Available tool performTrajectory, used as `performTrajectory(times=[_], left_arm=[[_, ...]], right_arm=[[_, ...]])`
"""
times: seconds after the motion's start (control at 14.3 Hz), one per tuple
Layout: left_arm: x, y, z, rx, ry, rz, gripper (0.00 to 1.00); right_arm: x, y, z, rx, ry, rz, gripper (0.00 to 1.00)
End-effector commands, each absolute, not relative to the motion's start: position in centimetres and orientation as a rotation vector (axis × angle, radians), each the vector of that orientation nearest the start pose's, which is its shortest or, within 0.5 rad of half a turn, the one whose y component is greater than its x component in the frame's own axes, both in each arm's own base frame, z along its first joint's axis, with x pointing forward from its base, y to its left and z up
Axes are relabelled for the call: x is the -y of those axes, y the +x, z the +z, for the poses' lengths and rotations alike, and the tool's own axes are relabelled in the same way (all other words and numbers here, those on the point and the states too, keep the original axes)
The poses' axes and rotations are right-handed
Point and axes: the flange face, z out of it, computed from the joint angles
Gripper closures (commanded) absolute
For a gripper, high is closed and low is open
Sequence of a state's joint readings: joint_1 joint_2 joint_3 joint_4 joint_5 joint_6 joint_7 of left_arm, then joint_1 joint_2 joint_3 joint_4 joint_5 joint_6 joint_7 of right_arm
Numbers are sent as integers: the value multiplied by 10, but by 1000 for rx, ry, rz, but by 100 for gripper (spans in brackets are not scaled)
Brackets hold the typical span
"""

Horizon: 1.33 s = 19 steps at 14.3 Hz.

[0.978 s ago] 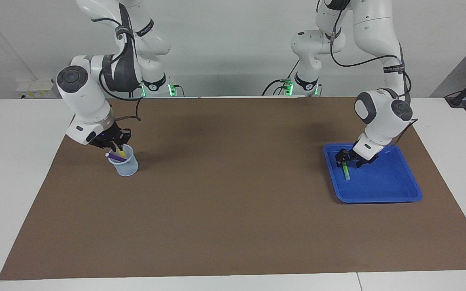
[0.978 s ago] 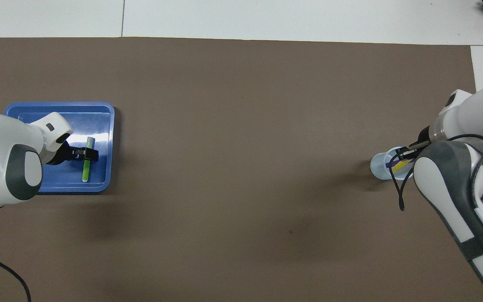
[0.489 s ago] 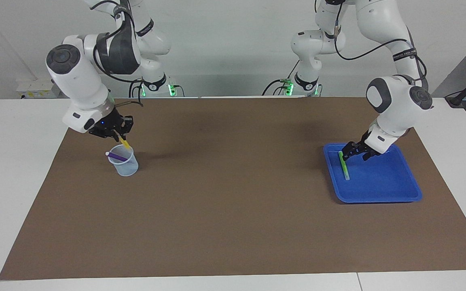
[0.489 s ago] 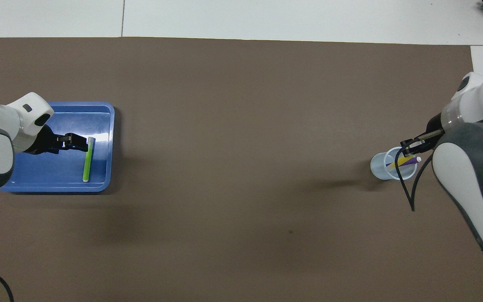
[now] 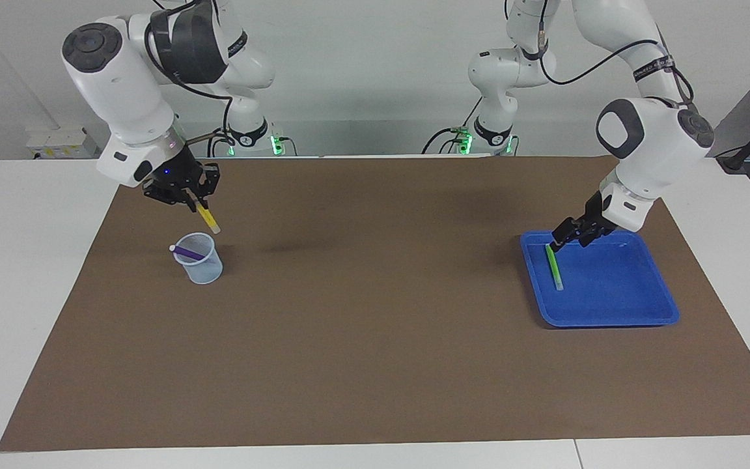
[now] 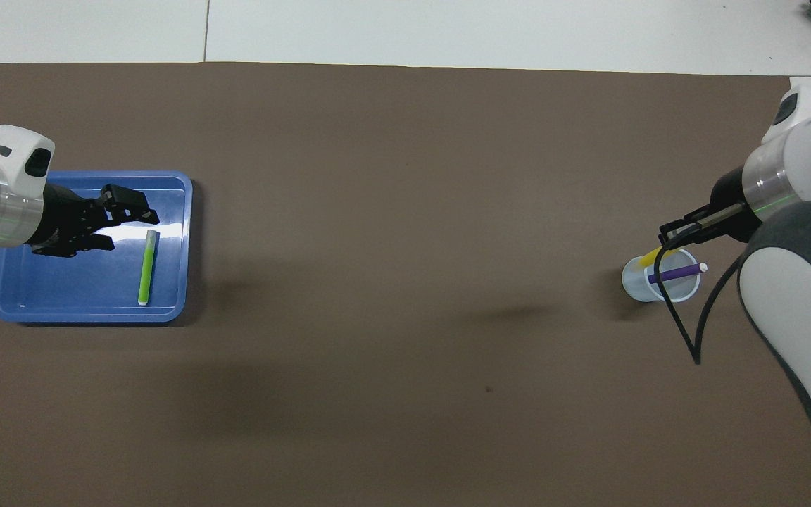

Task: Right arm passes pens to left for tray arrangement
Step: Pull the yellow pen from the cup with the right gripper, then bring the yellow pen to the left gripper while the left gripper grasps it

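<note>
Lab — robot arms (image 5: pixel 134 85) (tabletop rig)

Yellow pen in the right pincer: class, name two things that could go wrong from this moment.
1. The right pincer grips the yellow pen only by its upper end, so it hangs tilted above the cup; it might slip or swing during the pass.
2. The left pincer, open, hangs well above the green pen lying in the tray; a careless move could knock that pen askew.
</note>
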<state>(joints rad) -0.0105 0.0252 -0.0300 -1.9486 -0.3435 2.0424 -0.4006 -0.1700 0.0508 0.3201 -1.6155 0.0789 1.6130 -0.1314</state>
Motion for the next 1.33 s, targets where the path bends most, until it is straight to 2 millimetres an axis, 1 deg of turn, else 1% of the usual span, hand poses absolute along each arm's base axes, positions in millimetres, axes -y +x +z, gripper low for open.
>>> performTrajectory(times=[0.0, 0.07, 0.14, 0.28, 0.35, 0.42, 0.49, 0.56, 0.7, 0.84, 0.98, 1.12, 1.19, 1.26], left_arm=[[62, 566, 504, 1215, -3311, -27, 14], [68, 565, 513, 1334, -3302, -28, 14], [74, 563, 519, 1429, -3291, -15, 14], [84, 560, 530, 1628, -3262, 39, 14], [91, 559, 533, 1736, -3244, 68, 14], [98, 558, 537, 1861, -3208, 102, 14], [106, 558, 541, 1974, -3168, 114, 15], [118, 559, 542, 2058, -3130, 115, 15], [141, 557, 546, 2235, -3048, 131, 15], [168, 553, 548, 2370, -2977, 144, 15], [188, 549, 548, 2493, -2896, 167, 15], [206, 543, 545, 2583, -2816, 222, 15], [215, 539, 546, 2626, -2771, 259, 15], [220, 538, 546, 2680, -2720, 285, 15]], right_arm=[[-109, 566, 588, 215, -2900, 29, 100], [-125, 567, 590, 167, -2869, 0, 100], [-136, 569, 590, 118, -2839, -33, 100], [-147, 573, 585, -12, -2772, -90, 100], [-167, 570, 585, -62, -2731, -126, 100], [-179, 569, 581, -131, -2697, -161, 100], [-196, 566, 581, -212, -2658, -201, 100], [-213, 560, 576, -288, -2624, -206, 100], [-241, 550, 574, -461, -2520, -200, 100], [-260, 544, 573, -597, -2413, -221, 100], [-276, 539, 574, -699, -2321, -245, 100], [-292, 532, 576, -761, -2255, -269, 100], [-297, 530, 577, -776, -2239, -267, 100], [-302, 528, 579, -783, -2223, -273, 100]])
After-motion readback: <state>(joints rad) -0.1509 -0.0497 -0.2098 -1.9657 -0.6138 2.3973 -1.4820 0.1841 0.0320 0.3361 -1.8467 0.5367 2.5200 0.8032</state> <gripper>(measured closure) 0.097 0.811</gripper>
